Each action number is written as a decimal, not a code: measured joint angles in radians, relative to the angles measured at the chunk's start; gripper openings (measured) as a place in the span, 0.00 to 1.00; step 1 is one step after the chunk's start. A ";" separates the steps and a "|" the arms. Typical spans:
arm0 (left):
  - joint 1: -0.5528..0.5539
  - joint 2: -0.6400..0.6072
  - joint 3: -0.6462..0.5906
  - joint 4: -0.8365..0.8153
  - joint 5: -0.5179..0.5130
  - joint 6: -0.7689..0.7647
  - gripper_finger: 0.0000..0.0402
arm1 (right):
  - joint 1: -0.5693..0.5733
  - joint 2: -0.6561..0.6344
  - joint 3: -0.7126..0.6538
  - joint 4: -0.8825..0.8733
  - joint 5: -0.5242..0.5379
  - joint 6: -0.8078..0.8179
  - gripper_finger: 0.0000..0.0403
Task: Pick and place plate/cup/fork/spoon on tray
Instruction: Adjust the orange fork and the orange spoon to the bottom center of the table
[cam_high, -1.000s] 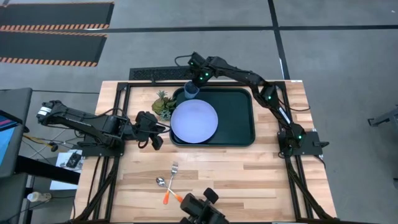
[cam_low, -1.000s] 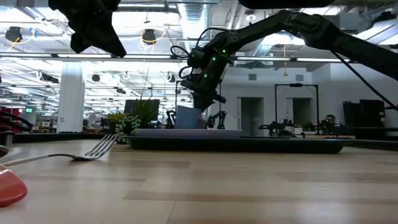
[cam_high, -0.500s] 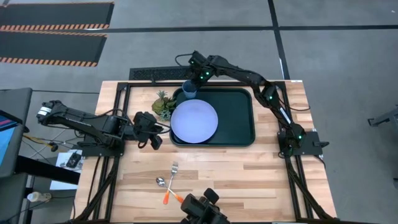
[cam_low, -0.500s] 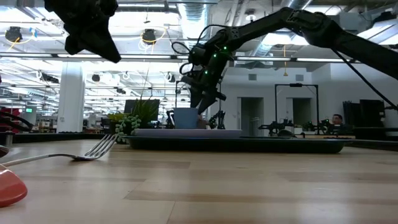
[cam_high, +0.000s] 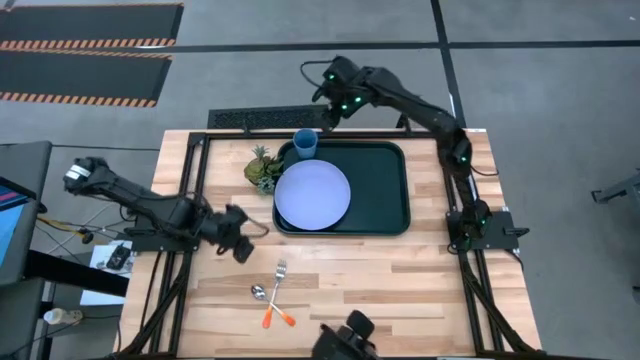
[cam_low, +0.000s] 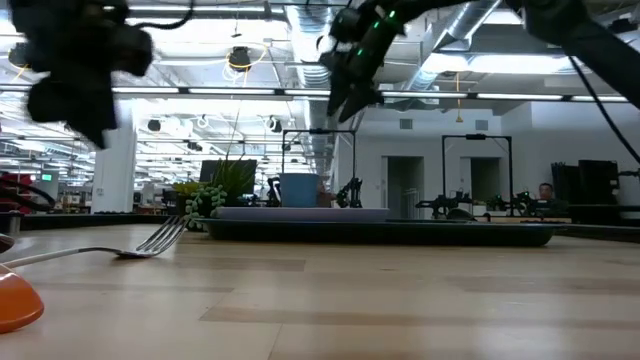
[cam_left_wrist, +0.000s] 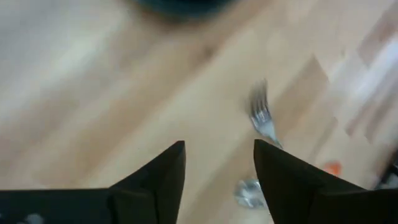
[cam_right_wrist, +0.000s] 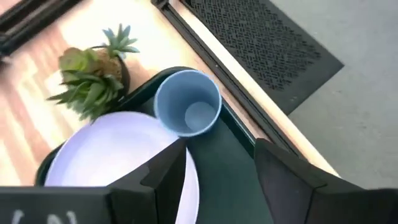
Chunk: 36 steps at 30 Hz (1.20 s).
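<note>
Green pineapple ornament (cam_high: 263, 167) sits just beside tray (cam_high: 385, 190), cup (cam_high: 305, 144).

Bare wood all around fork (cam_high: 280, 274) and spoon (cam_high: 260, 292); handles crossed; tray (cam_high: 385, 190) half free beside plate (cam_high: 313, 193).

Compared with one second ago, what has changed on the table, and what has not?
The right gripper let go of the cup and rose away beyond the table's far edge. The left gripper, open, moved toward the fork and spoon. Cup, plate, tray, fork and spoon stayed put.
</note>
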 joint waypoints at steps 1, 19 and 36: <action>-0.040 0.005 -0.013 0.025 0.005 -0.052 0.45 | 0.002 -0.019 0.000 -0.026 0.000 -0.001 0.53; -0.423 0.449 0.016 0.332 -0.112 0.001 0.43 | 0.142 -0.189 0.000 -0.386 0.000 -0.104 0.52; -0.266 0.622 0.084 0.426 0.025 0.050 0.01 | 0.249 -0.412 0.000 -0.431 0.085 -0.027 0.52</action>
